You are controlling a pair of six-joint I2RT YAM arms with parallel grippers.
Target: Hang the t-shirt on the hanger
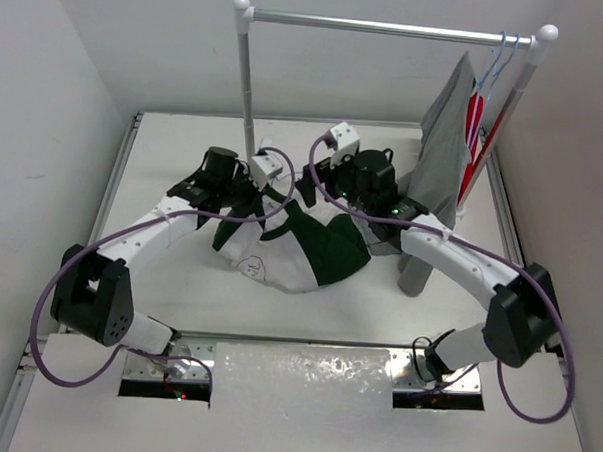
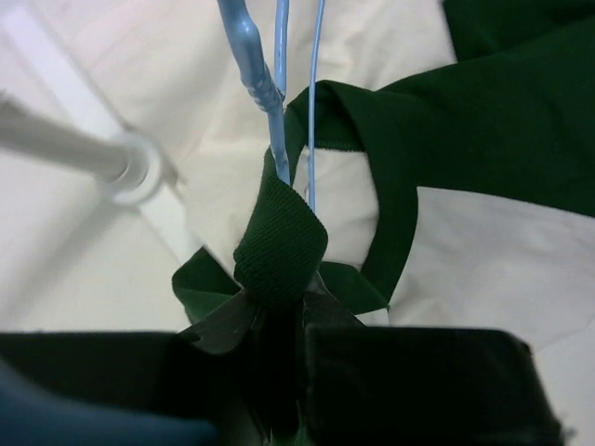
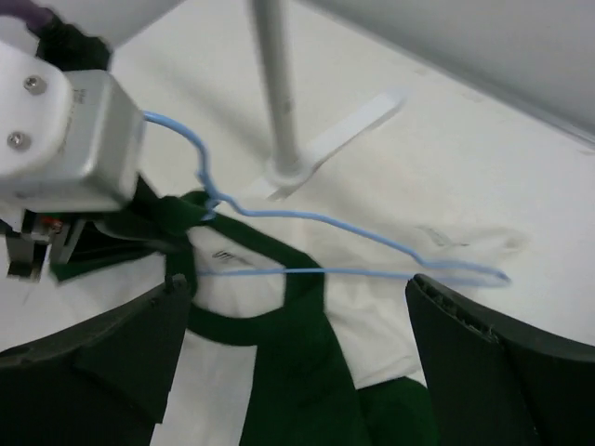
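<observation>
Step in hand: getting the hanger (image 3: 400, 249) into the neck opening of the t-shirt (image 1: 311, 248); the shirt is not yet on it.
T-shirt: crumpled on the table between the two arms, near the foot of the rack post (image 3: 276, 93).
Left gripper (image 2: 284, 316): clamped on the green collar (image 2: 279, 246), lifting a fold of it.
Hanger: its blue wires run down beside that fold, and its triangle reaches over the neck opening toward the right gripper. Whether the wire is pinched too, I cannot tell.
Right gripper (image 3: 297, 283): fingers wide apart, holding nothing; the hanger's far tip sits just beside one finger.
Next move calls for: a firm hold on the hanger's shoulder, then sliding it under the raised collar without snagging the cloth.
</observation>
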